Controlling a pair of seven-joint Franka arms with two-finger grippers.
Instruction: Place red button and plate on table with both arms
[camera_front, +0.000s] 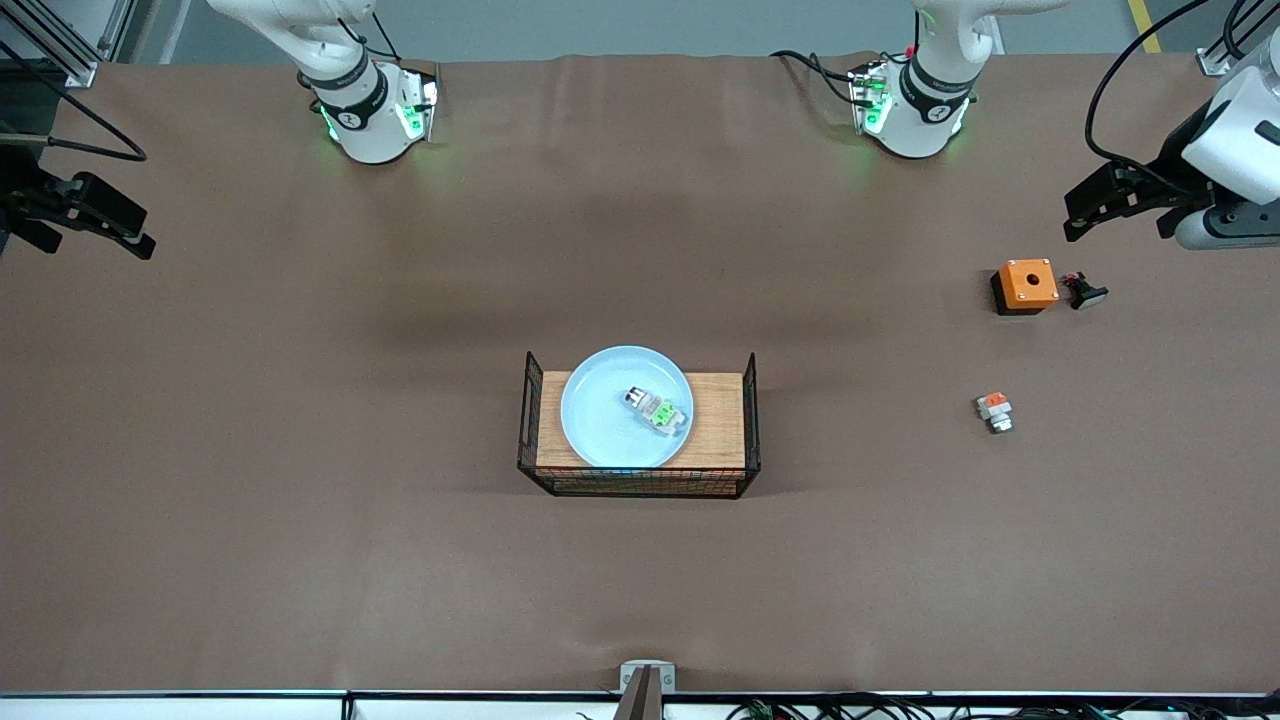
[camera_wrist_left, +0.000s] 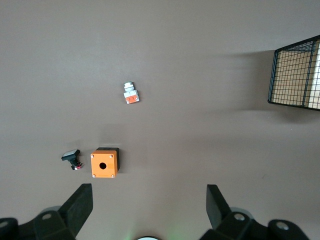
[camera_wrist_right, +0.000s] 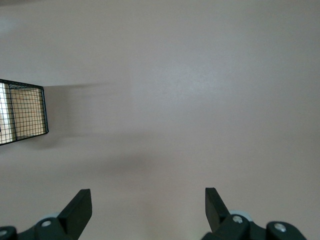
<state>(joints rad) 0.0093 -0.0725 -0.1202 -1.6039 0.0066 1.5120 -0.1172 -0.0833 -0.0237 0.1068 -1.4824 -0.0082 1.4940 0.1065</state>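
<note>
The pale-blue plate (camera_front: 610, 400) lies in the wood-bottomed wire tray (camera_front: 735, 440) at the middle of the brown table (camera_front: 300, 450). The green button (camera_front: 658, 409), a small white-grey block with a green top, lies on the plate. My left gripper (camera_front: 1072, 215) is open and empty over the table at the left arm's end, above the orange box; its own view shows it open (camera_wrist_left: 149, 195). My right gripper (camera_front: 145, 232) is open and empty over bare table at the right arm's end, as its own view shows (camera_wrist_right: 148, 196). Both are well apart from the tray.
An orange box with a hole (camera_front: 1027, 284) (camera_wrist_left: 104, 163) stands beside a small black part (camera_front: 1083, 291) (camera_wrist_left: 71, 157). A similar orange-red-topped block (camera_front: 994, 410) (camera_wrist_left: 131, 93) lies nearer the front camera. The tray's wire end shows in both wrist views (camera_wrist_left: 295, 75) (camera_wrist_right: 22, 112).
</note>
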